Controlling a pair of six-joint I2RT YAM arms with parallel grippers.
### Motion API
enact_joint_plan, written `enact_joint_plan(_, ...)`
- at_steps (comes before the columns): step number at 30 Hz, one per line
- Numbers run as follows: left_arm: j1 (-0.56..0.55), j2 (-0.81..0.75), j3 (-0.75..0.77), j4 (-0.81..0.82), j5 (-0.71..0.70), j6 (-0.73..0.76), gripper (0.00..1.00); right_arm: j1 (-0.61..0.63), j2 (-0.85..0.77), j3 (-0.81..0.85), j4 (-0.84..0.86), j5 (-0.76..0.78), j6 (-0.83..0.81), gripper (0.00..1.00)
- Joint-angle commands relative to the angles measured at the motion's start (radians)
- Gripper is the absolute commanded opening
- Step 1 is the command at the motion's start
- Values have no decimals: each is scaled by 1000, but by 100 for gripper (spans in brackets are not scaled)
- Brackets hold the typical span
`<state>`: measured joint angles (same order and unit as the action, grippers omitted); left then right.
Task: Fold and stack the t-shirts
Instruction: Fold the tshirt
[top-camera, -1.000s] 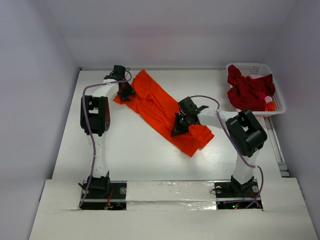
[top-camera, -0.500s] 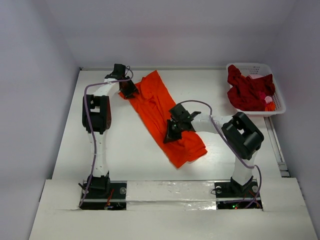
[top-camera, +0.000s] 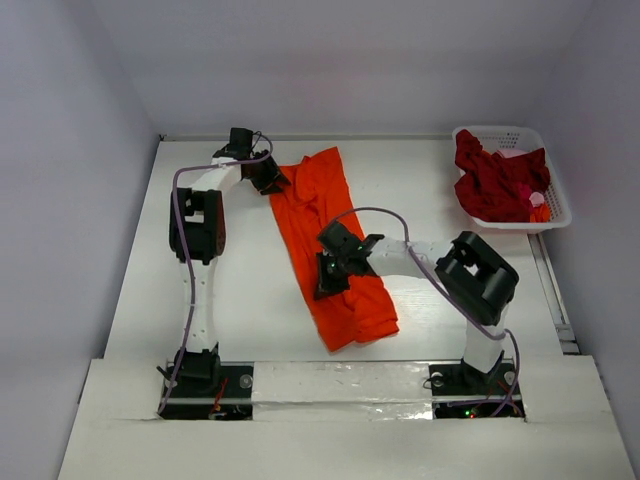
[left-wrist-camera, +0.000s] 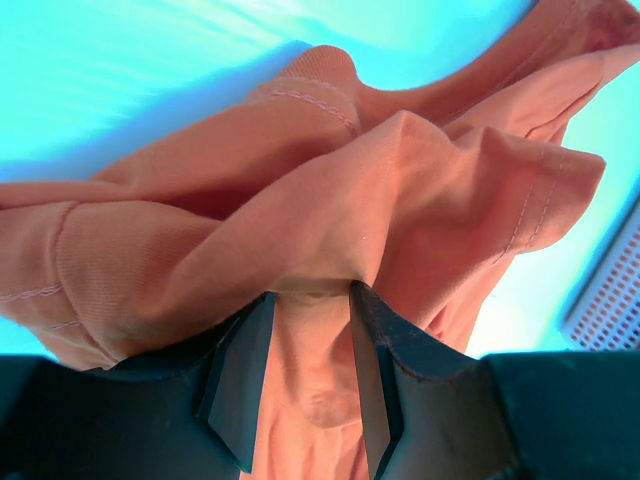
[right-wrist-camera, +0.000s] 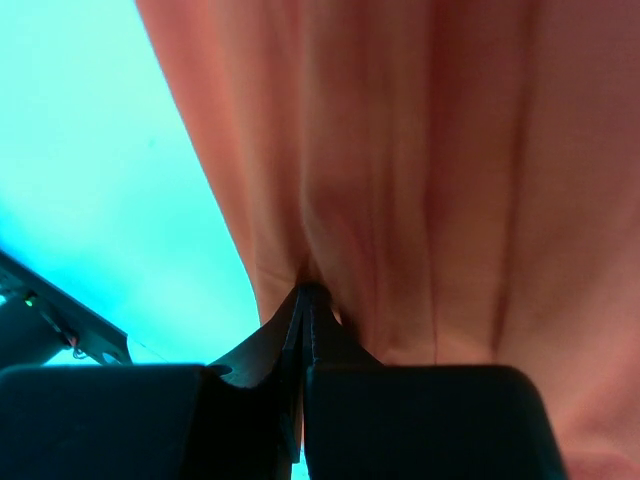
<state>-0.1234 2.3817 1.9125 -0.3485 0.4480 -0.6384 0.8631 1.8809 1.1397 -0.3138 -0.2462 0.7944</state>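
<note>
Top: orange t-shirt (top-camera: 335, 245) lies as a long strip on the surface (top-camera: 250, 300). Its far corner is in the left gripper (top-camera: 270, 180) and its left edge in the right gripper (top-camera: 328, 272). Dark red t-shirt (top-camera: 490, 185) is heaped in the basket (top-camera: 500, 131), well right of the right gripper.
Left wrist: gripper clamped narrow on a bunched orange fold.
Right wrist: gripper pinched almost together on the orange edge, cloth spreading beyond the tips.

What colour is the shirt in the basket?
The shirt is dark red; best in top external view.
</note>
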Motion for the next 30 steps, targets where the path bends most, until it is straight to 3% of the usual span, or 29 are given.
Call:
enact_joint_plan(1, -16, 56, 16, -12, 18, 32, 35, 51, 37, 23, -90, 30, 5, 0)
enact_joint_plan(30, -97, 79, 13, 17, 18, 36, 36, 263, 18, -8, -39, 65, 106, 0)
